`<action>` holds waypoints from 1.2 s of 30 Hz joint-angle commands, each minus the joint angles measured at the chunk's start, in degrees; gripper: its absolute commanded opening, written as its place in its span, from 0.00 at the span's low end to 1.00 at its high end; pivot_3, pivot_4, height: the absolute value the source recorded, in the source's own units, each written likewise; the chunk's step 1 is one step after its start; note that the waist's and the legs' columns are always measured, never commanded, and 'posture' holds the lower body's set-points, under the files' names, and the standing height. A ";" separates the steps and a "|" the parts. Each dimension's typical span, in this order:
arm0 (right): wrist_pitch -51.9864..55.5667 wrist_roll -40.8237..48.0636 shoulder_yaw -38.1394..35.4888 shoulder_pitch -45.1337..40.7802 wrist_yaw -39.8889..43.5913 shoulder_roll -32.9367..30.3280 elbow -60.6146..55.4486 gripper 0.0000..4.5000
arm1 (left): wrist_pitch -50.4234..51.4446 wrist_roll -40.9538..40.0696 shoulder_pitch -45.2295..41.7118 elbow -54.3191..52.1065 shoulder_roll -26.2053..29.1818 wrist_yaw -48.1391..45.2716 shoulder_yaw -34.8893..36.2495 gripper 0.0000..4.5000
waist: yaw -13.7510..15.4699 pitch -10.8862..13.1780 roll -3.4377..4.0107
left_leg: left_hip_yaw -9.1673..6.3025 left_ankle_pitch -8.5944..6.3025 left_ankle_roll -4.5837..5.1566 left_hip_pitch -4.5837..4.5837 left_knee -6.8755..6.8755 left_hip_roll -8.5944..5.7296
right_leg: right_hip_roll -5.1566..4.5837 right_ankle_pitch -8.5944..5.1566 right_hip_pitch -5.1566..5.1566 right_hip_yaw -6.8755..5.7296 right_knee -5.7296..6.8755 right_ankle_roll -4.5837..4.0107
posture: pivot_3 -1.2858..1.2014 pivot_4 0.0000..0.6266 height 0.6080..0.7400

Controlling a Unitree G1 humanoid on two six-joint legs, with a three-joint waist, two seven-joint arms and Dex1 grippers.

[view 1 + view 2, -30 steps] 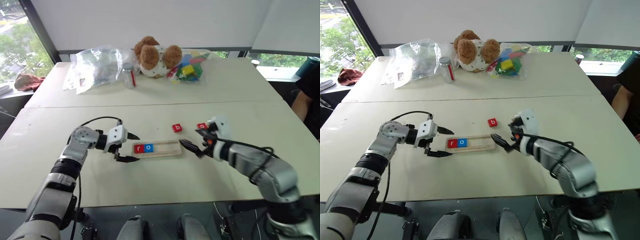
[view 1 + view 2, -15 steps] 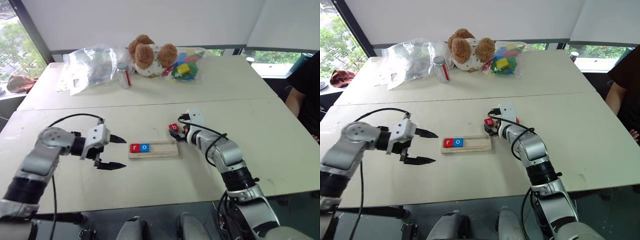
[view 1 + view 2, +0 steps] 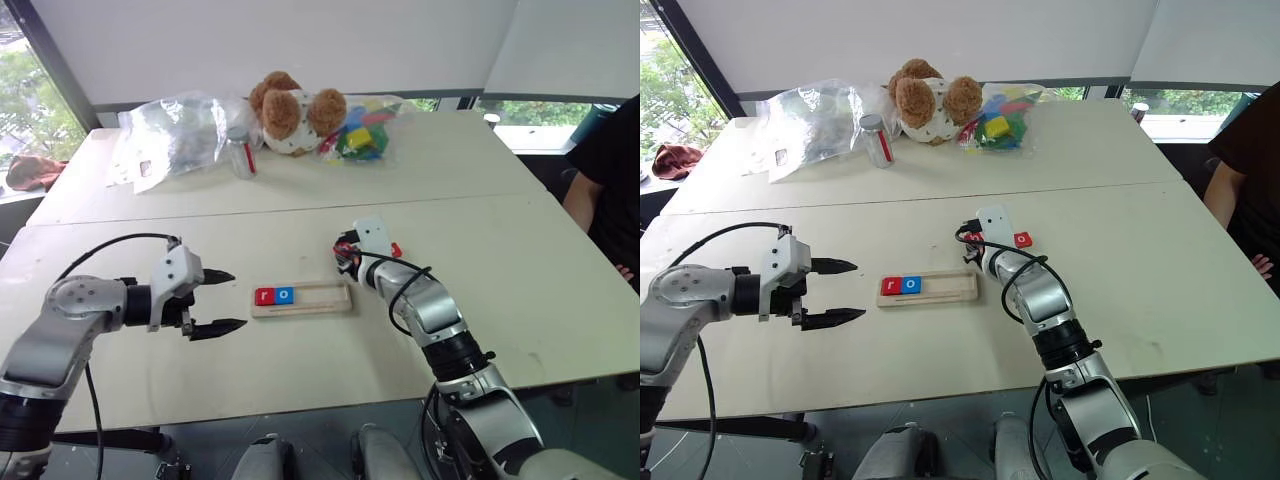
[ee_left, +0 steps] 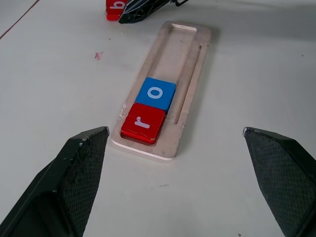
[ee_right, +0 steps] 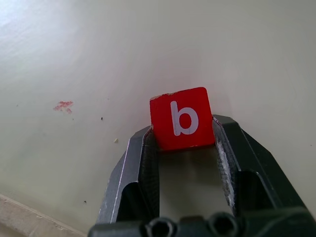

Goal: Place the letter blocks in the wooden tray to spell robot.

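While the red r (image 4: 142,123) and blue o (image 4: 155,93) already sit in the wooden tray (image 3: 320,299), the right gripper (image 5: 183,138) pinches the red b (image 5: 181,118) at the tray's one o'clock, another tile (image 3: 1022,239) lies beyond, and the left gripper (image 3: 218,300) hangs spread at nine o'clock.

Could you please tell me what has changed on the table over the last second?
The right gripper has moved from beside the wooden tray to the red b tile and closed its fingers on its sides; the tile still lies on the table. The left gripper has drawn back from the tray's end, jaws still wide open. The r tile and o tile stay in the tray, and another red tile lies where it was.
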 commanded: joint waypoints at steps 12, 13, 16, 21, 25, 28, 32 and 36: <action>32.12 -1.01 -11.19 23.85 -8.60 7.80 -47.58 0.25 | 2.41 -2.48 -3.14 -2.07 -2.12 0.77 -4.13 1.00 | 1.37 0.00 0.00 | 0.00 -0.03 0.00 0.08 -0.01 -0.03 | -0.02 0.01 0.09 0.05 -0.04 -0.03 | 0.52 0.24 1.00; 32.65 -1.22 -11.58 24.06 -8.93 8.57 -47.14 0.25 | 2.22 -2.26 -3.50 -1.81 -2.26 0.68 -4.65 1.00 | 1.37 -0.01 0.00 | -0.01 -0.02 0.00 0.17 -0.01 -0.03 | 0.00 0.01 0.19 0.03 -0.02 -0.03 | 0.52 0.24 1.00; 33.06 -1.31 -11.61 24.97 -8.94 9.40 -44.96 0.25 | 2.40 -1.90 -4.96 -1.30 -2.81 1.03 -5.90 1.00 | 1.59 0.00 0.00 | -0.02 -0.01 0.00 0.16 -0.01 -0.02 | 0.04 0.01 0.15 0.00 0.02 -0.04 | 0.52 0.24 1.00; 32.41 -1.43 -11.60 24.84 -8.73 9.10 -42.61 0.57 | 1.73 -1.47 -5.40 -0.17 -2.37 0.78 -6.26 1.00 | 1.38 -0.02 -0.03 | 0.00 -0.01 0.00 0.08 -0.01 -0.04 | 0.05 0.01 0.11 -0.01 -0.05 -0.04 | 0.52 0.24 1.00; 31.24 -1.31 -13.13 22.30 -7.26 6.00 -42.80 0.99 | 1.83 -1.11 -5.35 0.08 -2.34 1.34 -5.87 1.00 | 1.72 -0.02 -0.03 | 0.00 -0.01 0.00 0.09 0.02 -0.06 | 0.05 0.01 0.15 -0.02 -0.06 -0.03 | 0.52 0.24 1.00; 33.86 0.26 -14.31 19.27 -4.46 2.42 -46.39 0.99 | 1.72 -1.40 -5.06 -0.06 -1.88 0.68 -5.46 1.00 | 1.65 -0.01 -0.01 | -0.01 -0.01 0.01 0.07 0.03 -0.09 | 0.05 0.01 0.15 -0.04 -0.07 -0.03 | 0.52 0.24 1.00; 31.20 9.60 -14.97 14.52 11.94 -9.61 -48.89 0.99 | 1.29 -2.22 -6.09 1.08 -0.77 -1.42 -4.58 1.00 | 1.48 0.01 0.01 | 0.00 -0.01 0.01 0.05 -0.01 -0.06 | 0.06 0.00 0.09 -0.05 -0.09 -0.03 | 0.52 0.24 1.00; 2.81 13.85 -11.92 15.67 42.87 -30.03 -36.61 0.99 | 1.54 -3.11 -6.58 1.13 -0.87 -2.34 -4.50 1.00 | 1.52 0.07 -0.02 | -0.03 -0.05 0.07 0.05 -0.03 -0.03 | 0.09 -0.02 0.19 -0.15 -0.23 0.00 | 0.52 0.24 1.00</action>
